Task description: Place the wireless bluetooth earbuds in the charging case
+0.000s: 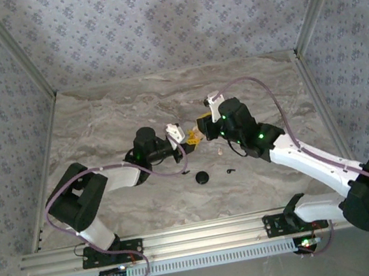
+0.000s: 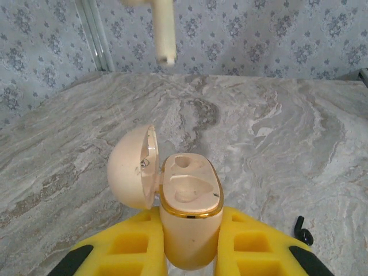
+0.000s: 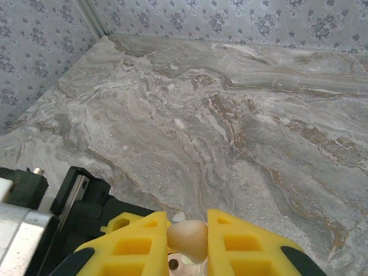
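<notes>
My left gripper (image 2: 190, 221) is shut on the body of a cream charging case (image 2: 190, 190) with a gold rim. It stands upright with its lid (image 2: 131, 168) swung open to the left and both sockets empty. My right gripper (image 3: 188, 219) is shut on a cream earbud (image 3: 188, 237), whose stem (image 2: 164, 35) hangs in the air above and beyond the case. From above, the left gripper (image 1: 186, 138) and right gripper (image 1: 204, 125) nearly meet at mid-table. Two tiny black earbuds (image 1: 229, 170) (image 1: 185, 172) lie on the marble; one black earbud (image 2: 303, 230) lies right of the case.
A round black puck (image 1: 202, 177) lies on the marble table (image 1: 97, 124) just in front of both grippers, between the black buds. A small pale piece (image 1: 220, 151) lies under the right arm. Patterned walls and metal posts (image 1: 19, 59) enclose the table.
</notes>
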{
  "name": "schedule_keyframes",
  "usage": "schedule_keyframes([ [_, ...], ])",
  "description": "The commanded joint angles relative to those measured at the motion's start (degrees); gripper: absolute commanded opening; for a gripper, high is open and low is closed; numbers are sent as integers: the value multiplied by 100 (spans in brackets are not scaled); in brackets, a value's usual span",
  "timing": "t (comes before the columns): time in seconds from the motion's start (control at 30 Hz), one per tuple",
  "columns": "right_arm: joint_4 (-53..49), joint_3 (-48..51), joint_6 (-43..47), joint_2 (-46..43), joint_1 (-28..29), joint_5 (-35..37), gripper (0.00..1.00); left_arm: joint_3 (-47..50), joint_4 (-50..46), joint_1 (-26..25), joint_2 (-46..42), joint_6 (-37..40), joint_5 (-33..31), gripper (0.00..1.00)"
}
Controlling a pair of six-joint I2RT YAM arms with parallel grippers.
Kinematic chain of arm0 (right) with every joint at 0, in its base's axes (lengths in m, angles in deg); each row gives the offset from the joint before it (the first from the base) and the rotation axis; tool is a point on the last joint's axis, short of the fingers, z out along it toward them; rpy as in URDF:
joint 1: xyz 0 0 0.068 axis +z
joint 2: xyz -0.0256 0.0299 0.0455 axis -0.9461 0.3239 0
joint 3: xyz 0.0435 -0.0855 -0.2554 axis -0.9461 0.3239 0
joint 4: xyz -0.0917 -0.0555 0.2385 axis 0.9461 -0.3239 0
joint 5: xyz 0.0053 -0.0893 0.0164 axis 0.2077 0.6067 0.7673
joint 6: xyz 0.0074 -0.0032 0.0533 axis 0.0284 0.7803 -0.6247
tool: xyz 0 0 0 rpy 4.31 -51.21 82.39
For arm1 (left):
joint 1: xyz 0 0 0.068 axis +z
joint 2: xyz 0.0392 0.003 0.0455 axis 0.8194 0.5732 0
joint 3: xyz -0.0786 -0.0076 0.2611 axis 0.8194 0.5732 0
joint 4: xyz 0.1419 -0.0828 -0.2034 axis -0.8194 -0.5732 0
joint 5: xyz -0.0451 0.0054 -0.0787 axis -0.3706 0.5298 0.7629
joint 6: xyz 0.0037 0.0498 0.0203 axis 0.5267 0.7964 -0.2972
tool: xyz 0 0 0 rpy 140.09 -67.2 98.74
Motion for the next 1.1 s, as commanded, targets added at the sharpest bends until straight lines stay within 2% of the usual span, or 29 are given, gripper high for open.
schedule_keyframes([
  [0.0, 228, 139, 78, 57, 39, -33, 20, -200, 364, -34, -78, -133, 167, 10],
  [1.07, 405, 297, 91, 322, 66, -529, 19, -209, 636, -34, -139, -366, 87, 10],
])
